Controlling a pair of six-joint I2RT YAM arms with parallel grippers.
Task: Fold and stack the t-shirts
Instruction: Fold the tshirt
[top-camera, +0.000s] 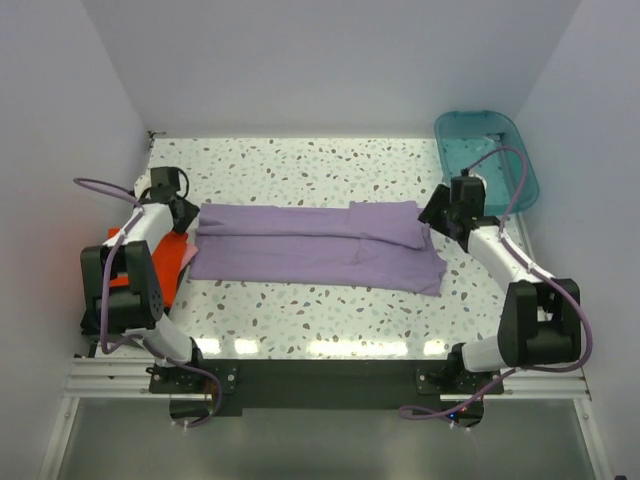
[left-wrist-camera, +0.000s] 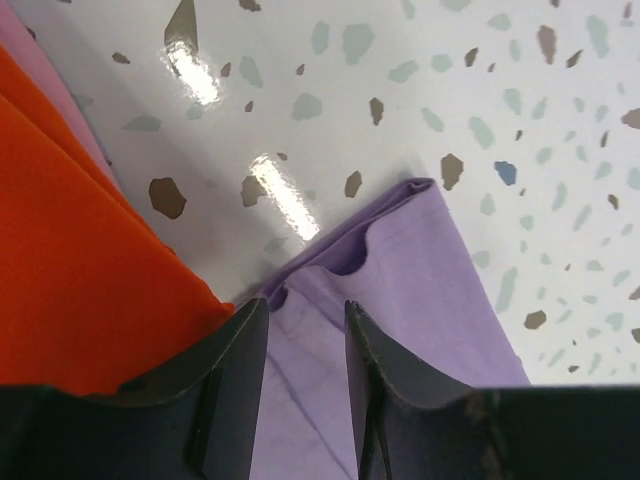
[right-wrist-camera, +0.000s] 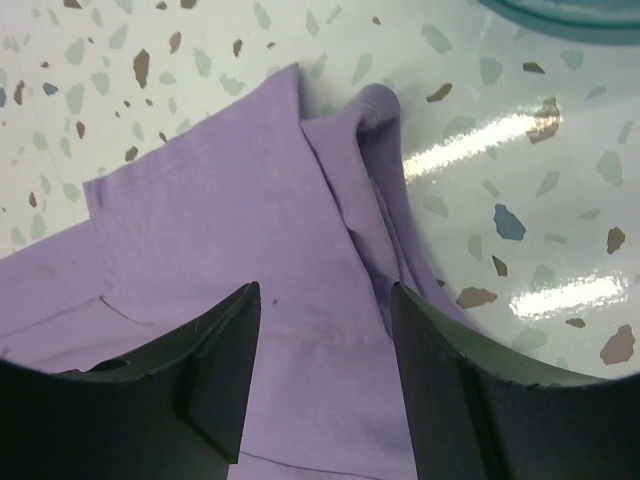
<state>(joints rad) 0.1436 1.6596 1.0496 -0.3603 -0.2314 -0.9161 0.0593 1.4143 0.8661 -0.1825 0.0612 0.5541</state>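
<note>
The left jaws stand apart by a narrow gap and grip nothing. Both dark fingers (left-wrist-camera: 240, 380) are cut off by the bottom edge of the left wrist view, so their roots cannot be seen. In the gap, and running out ahead of the tips, lies the end of the lavender t-shirt (left-wrist-camera: 420, 290). It rests loose on the counter (left-wrist-camera: 330, 60), with a folded corner poking forward just beyond the jaws. Whether the tips brush the cloth cannot be told.

To one side of these jaws, right against one finger, is the orange-red t-shirt (left-wrist-camera: 80, 260). Most of it runs out of the picture. Past its far edge shows only a thin strip of a pink t-shirt (left-wrist-camera: 20, 45), too little to judge how it lies. From above, the left arm (top-camera: 150, 225) covers much of the orange cloth.

The right jaws are released as well and spread wider. Their fingers (right-wrist-camera: 215, 370) are also cropped at the bottom of the right wrist view. The lavender cloth lies flat between and under them, unpinched. A layered fold and a rumpled ridge lead away from the jaws towards the bare counter.

Well beyond that, in the far corner of the right wrist view, only a sliver of the teal tub (right-wrist-camera: 560, 15) is visible. Seen from above, the lavender shirt stretches as a long folded band from one set of jaws to the other.
</note>
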